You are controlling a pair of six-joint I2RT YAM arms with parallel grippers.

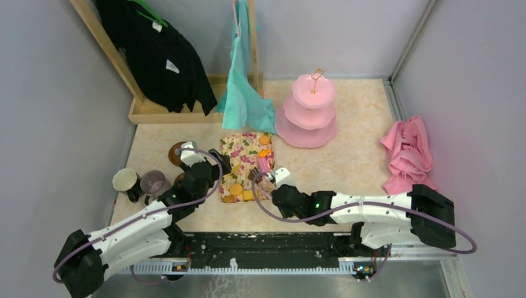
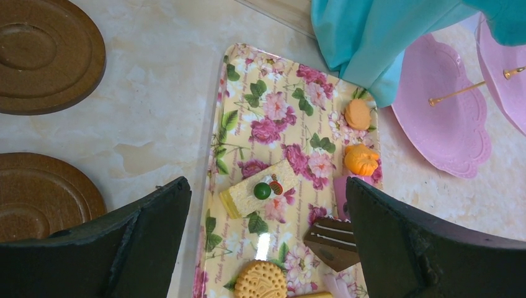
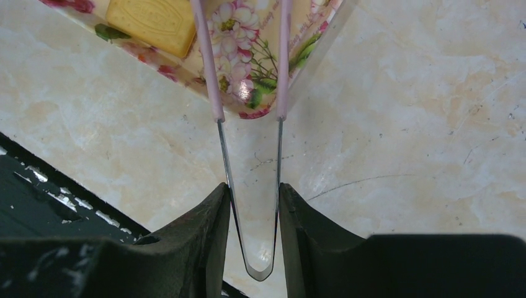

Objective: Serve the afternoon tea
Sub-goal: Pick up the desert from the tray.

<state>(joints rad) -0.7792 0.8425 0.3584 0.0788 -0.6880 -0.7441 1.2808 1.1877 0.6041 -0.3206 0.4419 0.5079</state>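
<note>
Top view: snacks (image 1: 236, 188) sit on a floral tray (image 1: 243, 144) mid-table, in orange, yellow, brown and pink, mostly at its near end and right side. Stand (image 1: 308, 112) is upright past the tray's far right corner, apart from it, all three tiers plain pink with a gold loop on top. Cream mug (image 1: 126, 180) and mauve mug (image 1: 153, 183) stand side by side at the left edge. Saucers (image 1: 174, 152) lie between the mugs and the tray, partly under the left arm. Left gripper (image 1: 218, 163) is over the tray's left rim, right gripper (image 1: 268, 177) at its near right corner. There is open tabletop right of the tray up to the pink cloth (image 1: 406, 155) by the wall. Teal cloth (image 1: 245, 99) hangs over the tray's far end.

Left wrist: fingers (image 2: 149, 230) are wide apart, spanning the tray's width and holding nothing. A yellow cake slice (image 2: 248, 192) with green and red topping lies diagonally mid-tray, with a round biscuit (image 2: 260, 280) nearer the camera. A brown wafer (image 2: 330, 239) is by the right finger. Pumpkin (image 2: 361, 159) and orange cookie (image 2: 358, 114) are along the right rim. A bare strip of table separates the tray from both saucers, and the stand's bottom tier is near the right rim.

Right wrist: fingers (image 3: 205, 230) are narrow, clamped on metal tongs (image 3: 206, 62) with pink arms that reach over the tray's corner, tips out of frame. A yellow rectangular biscuit (image 3: 152, 22) lies just inside the rim. The table's black near edge (image 3: 56, 192) is close at lower left, with bare marble to the right.
</note>
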